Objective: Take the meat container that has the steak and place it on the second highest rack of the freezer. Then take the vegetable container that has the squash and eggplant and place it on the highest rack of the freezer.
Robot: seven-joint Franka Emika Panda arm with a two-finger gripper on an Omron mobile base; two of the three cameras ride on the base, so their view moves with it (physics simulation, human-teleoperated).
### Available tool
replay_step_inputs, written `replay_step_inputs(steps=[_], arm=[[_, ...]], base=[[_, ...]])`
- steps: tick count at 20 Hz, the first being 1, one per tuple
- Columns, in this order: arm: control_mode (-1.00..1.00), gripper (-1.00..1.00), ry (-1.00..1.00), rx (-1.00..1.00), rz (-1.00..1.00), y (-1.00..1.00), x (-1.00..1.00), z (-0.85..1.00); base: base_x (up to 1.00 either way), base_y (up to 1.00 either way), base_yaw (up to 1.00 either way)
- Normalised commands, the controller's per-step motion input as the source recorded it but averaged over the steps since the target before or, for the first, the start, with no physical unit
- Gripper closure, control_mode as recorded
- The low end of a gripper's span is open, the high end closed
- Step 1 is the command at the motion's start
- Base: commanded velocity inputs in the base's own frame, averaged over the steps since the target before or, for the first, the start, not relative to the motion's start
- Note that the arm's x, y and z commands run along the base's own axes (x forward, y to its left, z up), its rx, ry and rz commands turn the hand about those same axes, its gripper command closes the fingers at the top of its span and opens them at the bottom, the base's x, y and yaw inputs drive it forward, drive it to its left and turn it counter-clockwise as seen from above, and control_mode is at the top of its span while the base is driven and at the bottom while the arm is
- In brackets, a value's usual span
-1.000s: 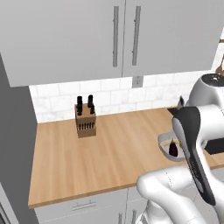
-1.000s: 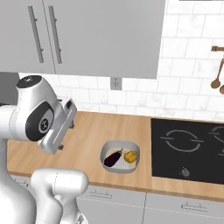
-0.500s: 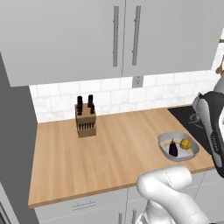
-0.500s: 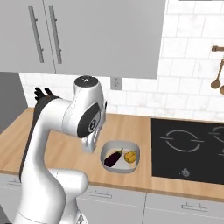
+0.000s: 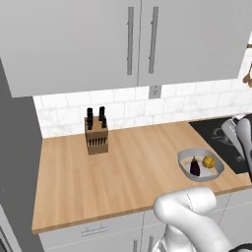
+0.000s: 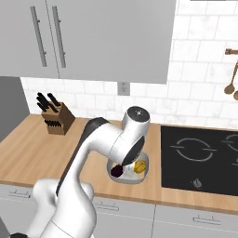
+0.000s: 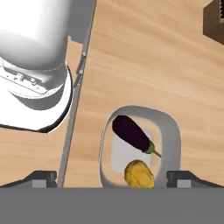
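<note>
The vegetable container [image 7: 173,131] is a shallow grey bowl on the wooden counter, near its front edge. In it lie the dark purple eggplant [image 7: 131,133] and the yellow squash [image 7: 139,173]. The container [image 5: 186,158] sits at the right of the left base view, with the eggplant [image 5: 195,167] and squash [image 5: 209,161] side by side. My arm partly covers the container [image 6: 142,161] in the right base view. My gripper [image 7: 114,180] hangs above the container, open, its fingertips [image 7: 43,178] wide apart with nothing between them. The meat container, the steak and the freezer racks are out of view.
A wooden knife block [image 5: 97,133] stands at the back of the counter [image 5: 123,172]. A black cooktop [image 6: 204,158] lies right of the container. Grey wall cabinets [image 5: 123,39] hang overhead. A tall grey cabinet side [image 5: 17,147] closes the counter's left end.
My arm has swung from the left part of the counter to the right, ending above the vegetable container. The jaws have stayed open. Nothing on the counter moved.
</note>
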Motion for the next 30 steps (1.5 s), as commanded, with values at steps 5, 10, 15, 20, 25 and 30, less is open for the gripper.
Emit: replay_step_inputs(steps=[5,10,15,20,25,30], arm=[[-1.00,-1.00,0.08,0.01,0.13,-0.16,0.17,-0.50],[-1.00,-1.00,0.04,0.00,0.00,0.10,0.21,-0.47],[-1.00,-1.00,0.00,0.00,-0.04,0.00,0.01,-0.47],[-1.00,-1.00,0.03,0.00,-0.06,0.08,0.09,-0.43],[-1.00,-1.00,0.01,0.00,-0.11,0.21,0.19,-0.34],[-1.00,-1.00,0.00,0.00,-0.02,-0.19,0.25,-0.37]], base=[[0.00,0.00,0.00],[0.00,0.00,0.00],[0.00,0.00,0.00],[0.00,0.00,0.00],[0.00,0.00,0.00],[0.00,0.00,0.00]])
